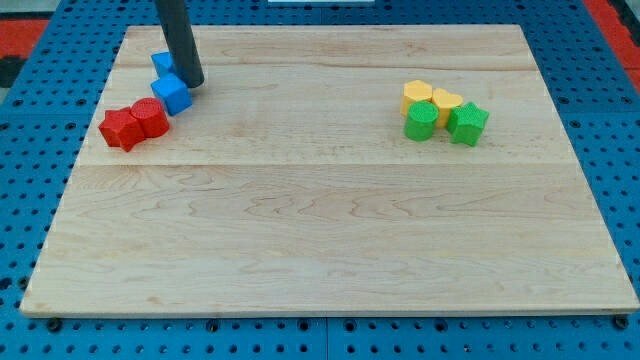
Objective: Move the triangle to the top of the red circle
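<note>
My tip point(193, 82), a clawless dark rod, presses beside the blue cube point(163, 63), steering it above the red circular block point(150, 118).

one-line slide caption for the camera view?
Dark rod's tip beside two blue blocks and two red blocks at wooden board's upper left; yellow-green cluster at right.
</note>
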